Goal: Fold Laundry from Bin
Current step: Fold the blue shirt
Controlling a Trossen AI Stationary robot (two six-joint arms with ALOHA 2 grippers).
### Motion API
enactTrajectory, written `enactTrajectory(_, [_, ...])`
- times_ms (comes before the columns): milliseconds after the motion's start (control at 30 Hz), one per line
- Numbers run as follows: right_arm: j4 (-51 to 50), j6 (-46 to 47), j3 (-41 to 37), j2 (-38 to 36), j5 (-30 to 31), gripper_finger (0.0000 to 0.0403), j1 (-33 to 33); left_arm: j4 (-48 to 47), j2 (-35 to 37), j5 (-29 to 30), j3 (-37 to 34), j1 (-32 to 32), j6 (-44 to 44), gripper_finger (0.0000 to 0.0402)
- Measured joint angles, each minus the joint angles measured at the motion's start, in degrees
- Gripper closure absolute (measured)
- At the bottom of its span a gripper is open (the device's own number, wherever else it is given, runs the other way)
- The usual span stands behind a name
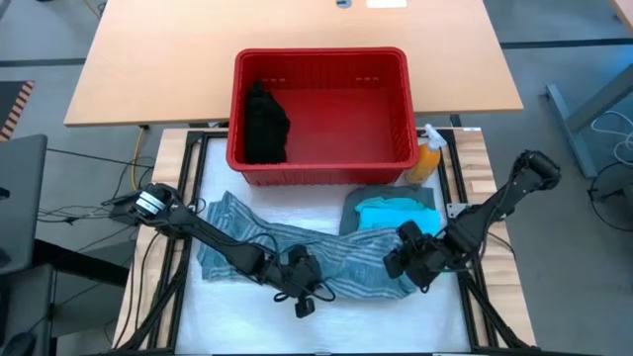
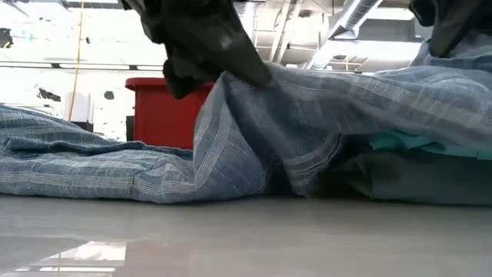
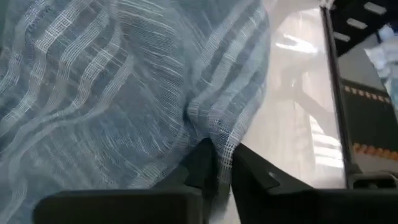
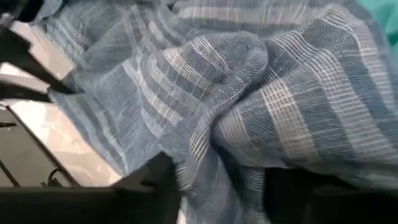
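- Striped blue-grey cloth point(image 1: 297, 247) lies across the white table point(image 1: 247, 316) in front of the red bin point(image 1: 321, 163), rumpled, not folded yet.
- My left gripper point(image 3: 222, 163) is pinched nearly closed on a thin edge of that cloth, near its front middle; the hem sits right btwn the fingers.
- My right gripper point(image 1: 415, 259) is at the cloth's right end, jaws fairly wide w/ a thick bunch of stripes stuffed btwn them; looks like a grip.
- Teal garment point(image 1: 396, 213) sits on a grey-green one point(image 1: 361, 201) just beside the right gripper; seems the done stack, neat enough.
- Black garment point(image 1: 265, 124) is in the bin's left end, so at least one more to go after this.
- Judging progress: approx halfway; the stripes need spreading flat first.
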State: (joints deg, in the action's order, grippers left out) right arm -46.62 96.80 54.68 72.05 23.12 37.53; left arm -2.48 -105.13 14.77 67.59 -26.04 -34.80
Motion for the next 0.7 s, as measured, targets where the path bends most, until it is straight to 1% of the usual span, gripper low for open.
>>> enactTrajectory(67, [-0.05, -0.71, 0.00, 0.00, -0.34, 0.0251, -0.50, -2.28, 1.72, -0.64, 0.00, 0.21, 0.10, 0.0348])
enactTrajectory(167, [-0.08, -0.98, 0.00, -0.27, -0.46, 0.0358, -0.44, -6.40, 4.84, -0.22, 0.06, 0.19, 1.08, 0.0324])
enactTrajectory(200, [-0.19, -1.10, 0.00, -0.57, -0.45, 0.0376, -0.35, -7.63, 5.70, 0.55, 0.07, 0.16, 1.89, 0.0318])
enactTrajectory(233, [-0.16, -1.04, 0.00, -0.90, -0.53, 0.0379, -0.35, -9.11, 6.58, 1.67, 0.07, -0.19, 2.75, 0.0312])
enactTrajectory(300, [-0.05, -0.90, 0.00, -1.77, -0.71, 0.0377, -0.45, -11.04, 8.08, 6.34, -0.46, -0.88, 3.54, 0.0305])
enactTrajectory(367, [0.32, -0.87, 0.32, -2.81, -0.69, 0.0379, -0.45, -9.77, 9.18, 11.75, -3.32, -1.61, 1.84, 0.0302])
enactTrajectory(400, [0.20, -0.89, 1.03, -3.22, -0.66, 0.0379, -0.44, -7.85, 9.41, 13.49, -5.71, -1.80, 0.47, 0.0302])
enactTrajectory(467, [0.52, -1.18, 3.19, -3.68, -0.63, 0.0379, -0.41, -1.56, 9.17, 14.05, -11.55, -1.78, -3.98, 0.0302])
enactTrajectory(567, [0.41, -3.55, 7.28, -3.74, -0.51, 0.0379, -0.47, 12.22, 7.78, 12.60, -18.63, -1.27, -8.96, 0.0303])
enactTrajectory(600, [0.51, -4.35, 8.84, -3.74, -0.51, 0.0379, -0.66, 15.53, 7.01, 12.46, -20.07, -1.27, -10.30, 0.0305])
enactTrajectory(700, [0.58, -7.24, 13.75, -3.74, -0.45, 0.0379, -2.01, 18.28, 2.75, 12.58, -20.83, -1.32, -12.47, 0.0319])
